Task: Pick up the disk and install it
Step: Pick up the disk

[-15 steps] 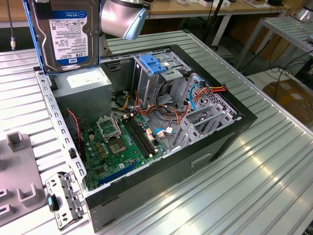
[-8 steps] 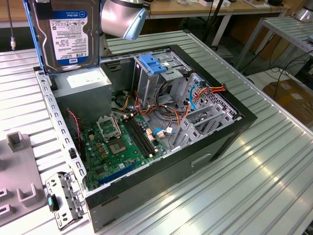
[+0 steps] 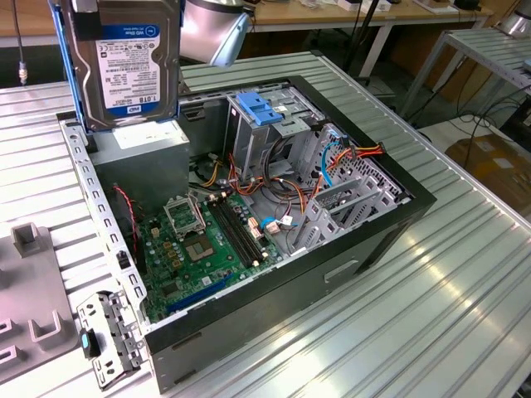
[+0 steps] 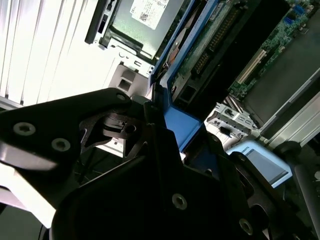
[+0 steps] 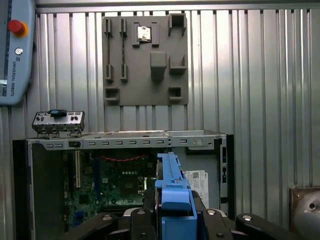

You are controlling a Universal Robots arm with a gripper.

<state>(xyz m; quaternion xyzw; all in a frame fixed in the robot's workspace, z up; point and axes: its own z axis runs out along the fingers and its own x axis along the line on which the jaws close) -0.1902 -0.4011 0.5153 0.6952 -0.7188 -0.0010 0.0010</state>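
Observation:
The disk (image 3: 129,62), silver-grey with a white-and-blue label and blue side rails, hangs upright in the air above the far left corner of the open computer case (image 3: 390,240). In the first wrist view the disk (image 5: 172,192) shows edge-on, with its blue rail toward the camera. My gripper (image 5: 172,222) is shut on the disk, one black finger on each flat side. In the second wrist view the gripper (image 4: 192,150) clamps the blue rail (image 4: 182,122) over the case's inside.
Inside the case are a green motherboard (image 3: 207,249), a grey power-supply box (image 3: 149,157), a metal drive cage with a blue latch (image 3: 261,112) and loose orange and blue cables (image 3: 332,157). A grey fixture plate (image 5: 145,60), a metal bracket (image 5: 57,122) and a teach pendant (image 5: 15,50) lie on the ribbed table.

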